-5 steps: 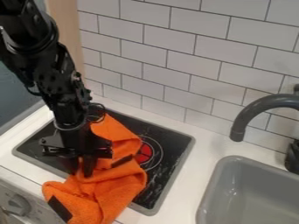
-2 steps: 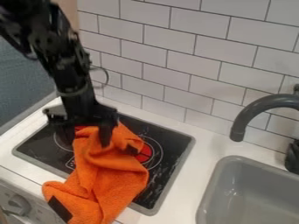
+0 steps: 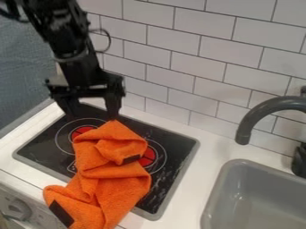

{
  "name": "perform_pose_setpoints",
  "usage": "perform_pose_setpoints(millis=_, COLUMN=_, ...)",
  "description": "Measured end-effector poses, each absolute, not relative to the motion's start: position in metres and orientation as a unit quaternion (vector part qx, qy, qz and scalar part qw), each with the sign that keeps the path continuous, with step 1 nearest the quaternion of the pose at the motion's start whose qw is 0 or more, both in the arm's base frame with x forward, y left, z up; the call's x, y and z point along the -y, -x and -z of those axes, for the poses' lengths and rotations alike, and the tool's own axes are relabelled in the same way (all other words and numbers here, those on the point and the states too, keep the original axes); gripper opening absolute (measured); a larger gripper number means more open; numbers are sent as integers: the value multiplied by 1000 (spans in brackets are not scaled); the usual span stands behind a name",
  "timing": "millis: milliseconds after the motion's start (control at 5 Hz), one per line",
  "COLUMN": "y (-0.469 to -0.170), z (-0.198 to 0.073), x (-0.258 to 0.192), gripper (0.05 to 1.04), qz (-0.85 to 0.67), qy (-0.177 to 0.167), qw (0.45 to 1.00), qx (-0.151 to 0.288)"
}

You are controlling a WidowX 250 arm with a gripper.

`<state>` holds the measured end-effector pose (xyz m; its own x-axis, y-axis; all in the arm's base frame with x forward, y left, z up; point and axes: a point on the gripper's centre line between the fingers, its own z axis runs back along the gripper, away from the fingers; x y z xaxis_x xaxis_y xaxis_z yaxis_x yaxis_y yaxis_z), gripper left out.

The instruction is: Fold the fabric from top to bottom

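Note:
My gripper [image 3: 92, 110] hangs above the back left part of the stove, open, its two fingers wide apart with nothing between them. The orange fabric [image 3: 110, 179] lies crumpled over the middle of the stove and across the front counter edge. Its upper end rises to a point right by the tip of the right finger; whether they touch I cannot tell. A loose fold lies over the upper part, with a dark tag [image 3: 132, 159] on its right side. Another dark tag [image 3: 61, 213] is at the fabric's lower left corner.
Beneath the fabric is the black stove top [image 3: 170, 179] with red-centred burners. On the right are a grey sink [image 3: 257, 201] and a dark curved faucet [image 3: 263, 112]. A white tiled wall [image 3: 179, 58] stands behind, and a knob [image 3: 19, 209] is at the front left.
My gripper has lifted off the fabric and moved up toward the back, its fingers spreading apart. The fabric's upper part has shifted and bunched into a fold; its lower end has stayed put.

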<state>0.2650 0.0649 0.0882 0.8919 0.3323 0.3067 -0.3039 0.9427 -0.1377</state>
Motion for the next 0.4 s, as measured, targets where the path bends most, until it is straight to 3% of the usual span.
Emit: perform_pose_setpoints(millis=400, y=-265, z=-89, x=-65, gripper=999, qz=-160, qy=42, qw=972, qx=167)
